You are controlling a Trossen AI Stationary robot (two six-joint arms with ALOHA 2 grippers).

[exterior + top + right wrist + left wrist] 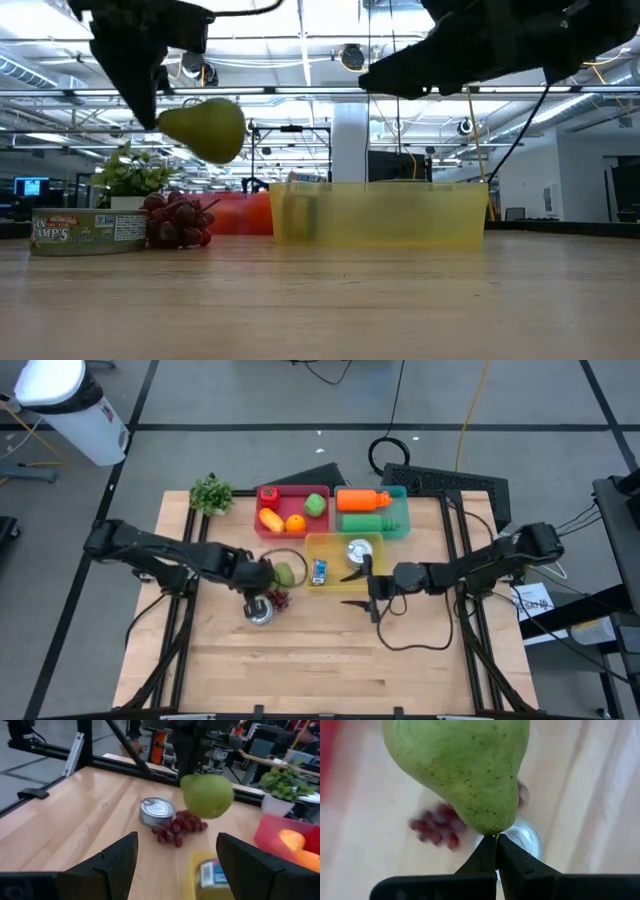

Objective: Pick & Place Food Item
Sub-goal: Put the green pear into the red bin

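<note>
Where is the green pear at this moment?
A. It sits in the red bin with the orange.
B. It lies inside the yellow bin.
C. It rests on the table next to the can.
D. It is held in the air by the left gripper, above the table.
D. In the low view the pear hangs clear of the table, above the can and grapes, and the left gripper is pinched shut on its narrow end.

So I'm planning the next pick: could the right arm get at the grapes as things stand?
Probably not cleanly. The right claw is open and nearby, but the left claw, holding the pear, hangs right over the grapes, with the can beside them.
</note>
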